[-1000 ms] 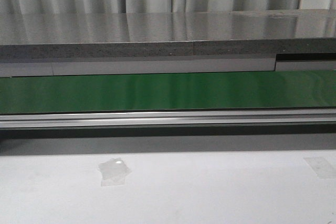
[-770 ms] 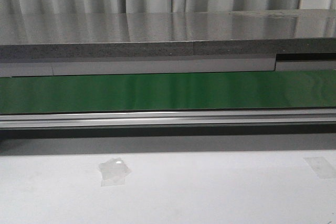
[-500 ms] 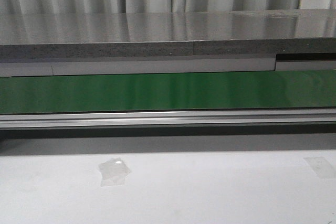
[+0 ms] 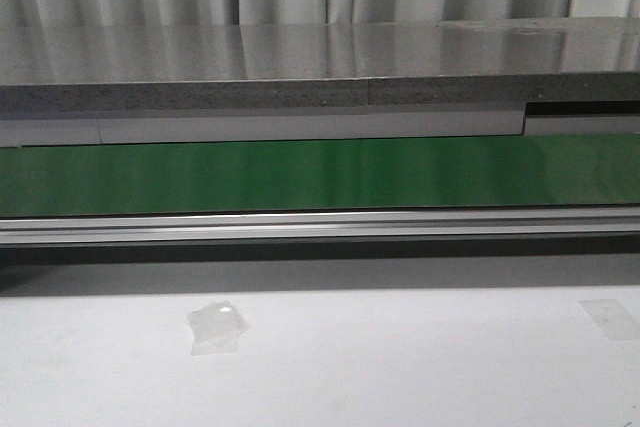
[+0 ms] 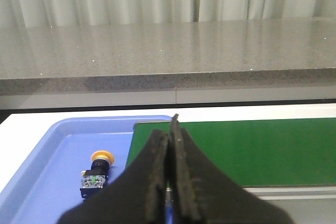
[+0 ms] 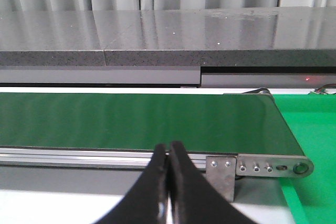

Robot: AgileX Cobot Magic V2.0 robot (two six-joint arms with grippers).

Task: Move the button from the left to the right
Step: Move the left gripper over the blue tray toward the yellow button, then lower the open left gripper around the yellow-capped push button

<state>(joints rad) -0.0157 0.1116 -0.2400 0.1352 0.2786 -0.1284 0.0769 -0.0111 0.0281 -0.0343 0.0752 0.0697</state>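
The button [image 5: 96, 173], a yellow-orange cap on a black body with light markings, lies on its side in a blue tray [image 5: 42, 161] in the left wrist view. My left gripper [image 5: 169, 135] is shut and empty, above and beside the tray's edge, apart from the button. My right gripper [image 6: 168, 150] is shut and empty, in front of the belt's metal rail. The button and both grippers are out of the front view.
A green conveyor belt [image 4: 320, 175] runs across the front view behind an aluminium rail [image 4: 320, 226]; it also shows in both wrist views [image 5: 252, 148] [image 6: 136, 121]. A grey stone counter [image 4: 300, 72] stands behind it. Clear tape patches [image 4: 216, 326] lie on the white table. A green surface [image 6: 312, 124] lies past the belt's end.
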